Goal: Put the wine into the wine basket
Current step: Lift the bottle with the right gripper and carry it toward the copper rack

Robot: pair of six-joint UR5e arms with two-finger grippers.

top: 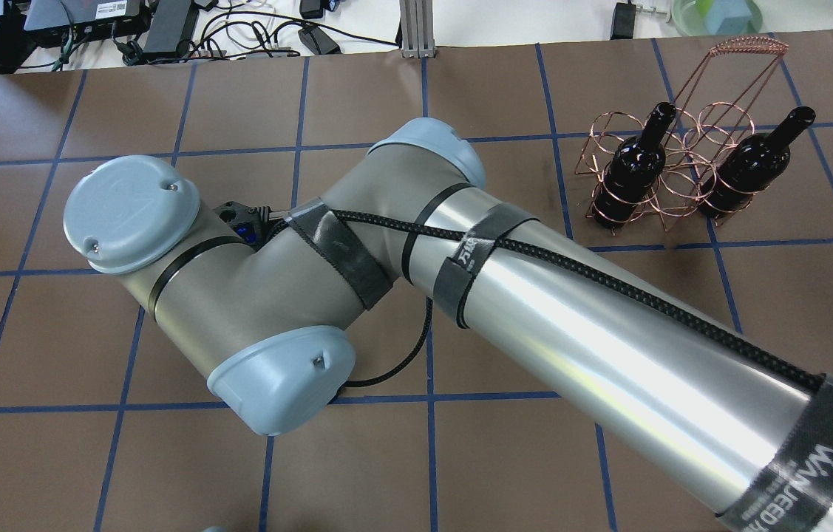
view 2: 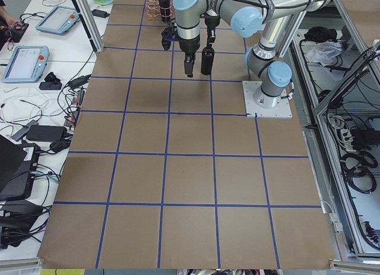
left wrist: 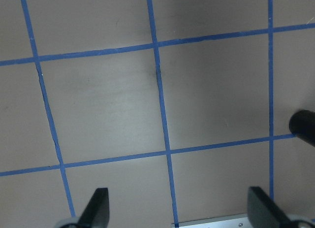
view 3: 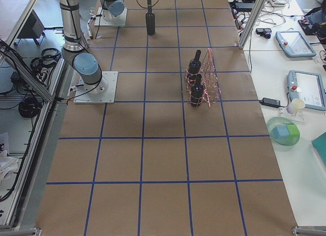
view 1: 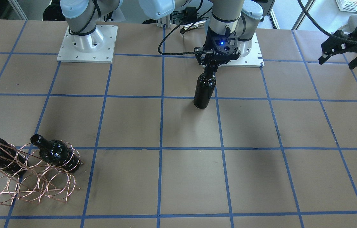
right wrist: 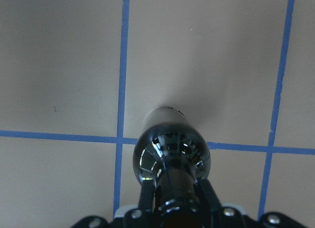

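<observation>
My right gripper (view 1: 211,68) is closing on the neck of a dark glass wine bottle (view 1: 204,91) that stands upright, close in front of the left arm's base. The right wrist view shows the fingers (right wrist: 146,196) closing around the neck above the bottle's shoulder (right wrist: 170,154). Its base touches the table. The copper wire wine basket (view 1: 26,182) stands far off at the table's edge with two more bottles (top: 634,166) (top: 752,162) in its rings. My left gripper (view 1: 340,58) is open and empty, raised off to the side; its fingers (left wrist: 98,203) hang over bare table.
The brown table has a grid of blue tape lines (view 1: 161,126). The right arm's long silver link (top: 608,332) reaches across the table and hides the upright bottle in the overhead view. The left arm's base plate (view 1: 251,61) lies just behind the bottle. Cables and devices (top: 165,29) line the far edge.
</observation>
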